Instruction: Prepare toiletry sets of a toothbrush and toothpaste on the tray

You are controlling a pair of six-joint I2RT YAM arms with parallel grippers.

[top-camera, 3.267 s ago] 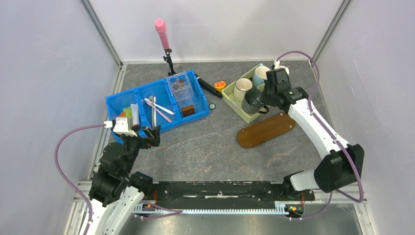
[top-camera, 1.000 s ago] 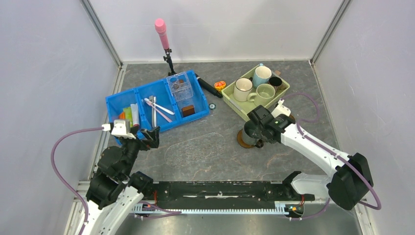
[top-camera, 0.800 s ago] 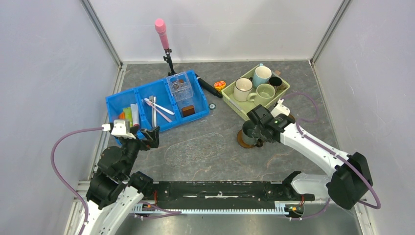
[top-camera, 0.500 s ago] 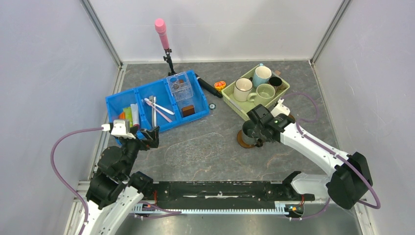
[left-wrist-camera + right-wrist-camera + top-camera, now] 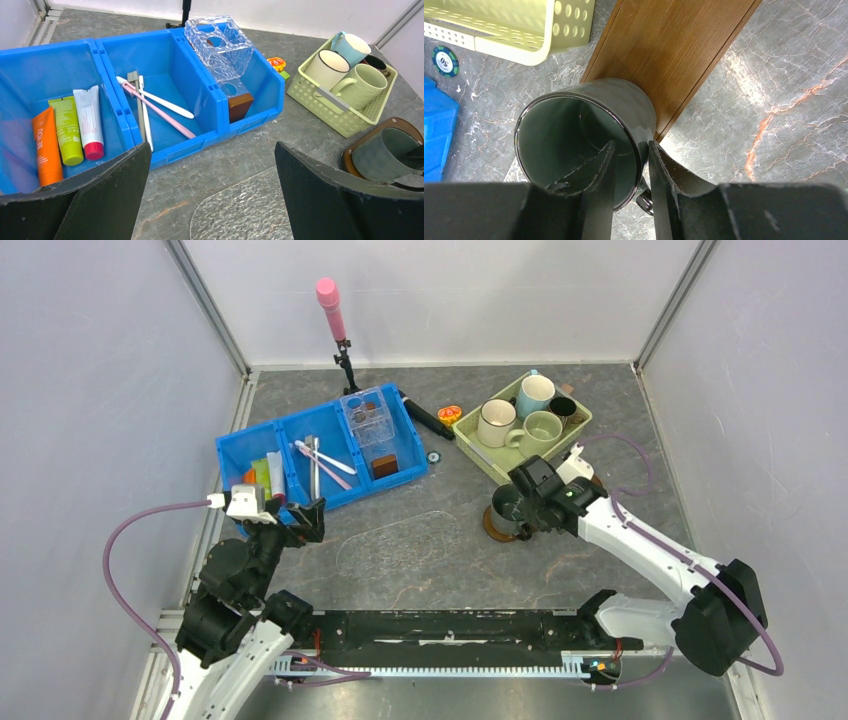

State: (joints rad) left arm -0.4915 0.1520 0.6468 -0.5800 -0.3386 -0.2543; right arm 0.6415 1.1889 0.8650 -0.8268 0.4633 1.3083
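Observation:
A dark green mug stands on the left end of the brown tray; it also shows in the top view. My right gripper straddles its rim by the handle. One finger is inside and one outside, with a small gap at the inner finger, so it is slightly open. My left gripper is wide open and empty, hovering in front of the blue bin. Pink and white toothbrushes lie in the bin's middle compartment. Orange, green and white tubes lie in its left one.
A pale green basket at the back right holds four mugs. A clear block with holes sits in the bin's right compartment. A clear textured mat lies mid-table. A pink-topped stand is at the back.
My right arm carried the dark green mug from the basket down to the tray's left end. In the last second the mug settled upright and the arm shifted slightly right. The left arm barely moved.

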